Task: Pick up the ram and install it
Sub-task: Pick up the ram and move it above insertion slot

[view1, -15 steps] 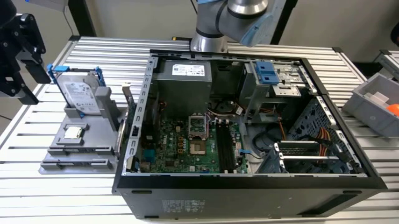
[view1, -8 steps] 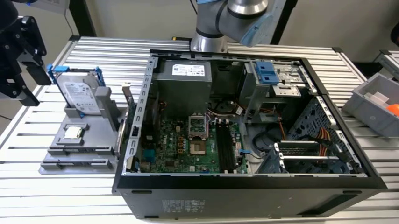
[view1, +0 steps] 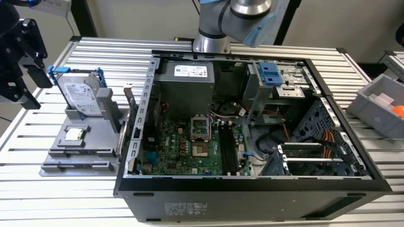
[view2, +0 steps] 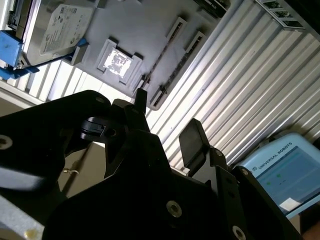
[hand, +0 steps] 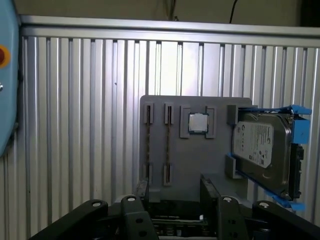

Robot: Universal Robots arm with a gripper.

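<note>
Two ram sticks stand edge-on in slots of a grey fixture tray (hand: pixel 190 160); the nearer-centre ram (hand: pixel 167 146) and its twin (hand: pixel 148 146) are thin dark strips. In the exterior view the ram (view1: pixel 81 152) lies on the fixture tray (view1: pixel 94 142), left of the open computer case (view1: pixel 252 189). My gripper (view1: pixel 38 91) hangs at the exterior view's far left, off the fixture's side and apart from it. It is open in both wrist views (hand: pixel 176 197) (view2: pixel 167 122), nothing between the black fingers (hand: pixel 210 192). The ram (view2: pixel 161 62) lies beyond the fingertips.
On the same fixture sit a processor chip (hand: pixel 198 123) and a hard drive (hand: pixel 262 150) in a blue bracket. Inside the case the motherboard (view1: pixel 183 146) has long black memory slots (view1: pixel 227 149). A grey bin (view1: pixel 379 106) stands at the exterior view's right.
</note>
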